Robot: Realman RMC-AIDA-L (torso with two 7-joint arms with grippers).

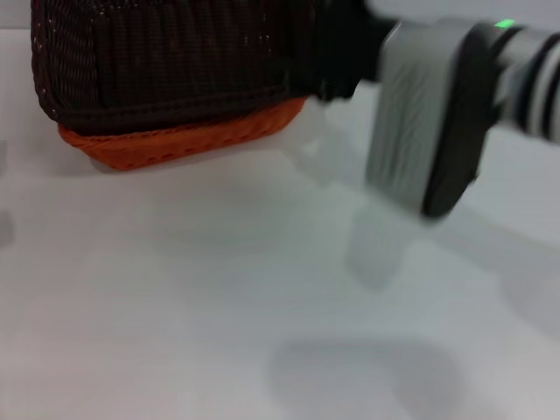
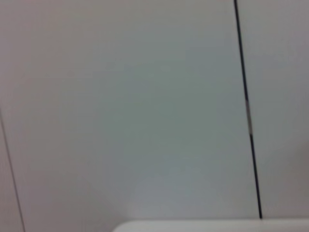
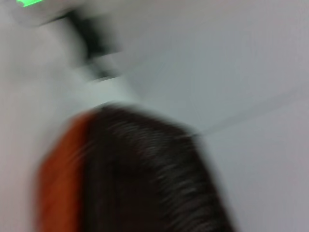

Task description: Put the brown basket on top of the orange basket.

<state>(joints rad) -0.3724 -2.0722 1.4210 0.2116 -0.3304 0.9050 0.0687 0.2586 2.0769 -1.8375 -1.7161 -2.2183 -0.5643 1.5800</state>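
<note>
Mostly done, I judge: the brown basket (image 1: pixel 166 61) sits over the orange basket (image 1: pixel 175 140) on the white worktop (image 1: pixel 219 306). My right end effector (image 1: pixel 337 61) is at its right end; it has let go. Withdrawal remains, and my left end effector is unseen.

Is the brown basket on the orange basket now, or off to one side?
On it: the brown basket covers the orange basket, whose lower edge peeks out beneath. The right claw is at its side; it has let go.
</note>
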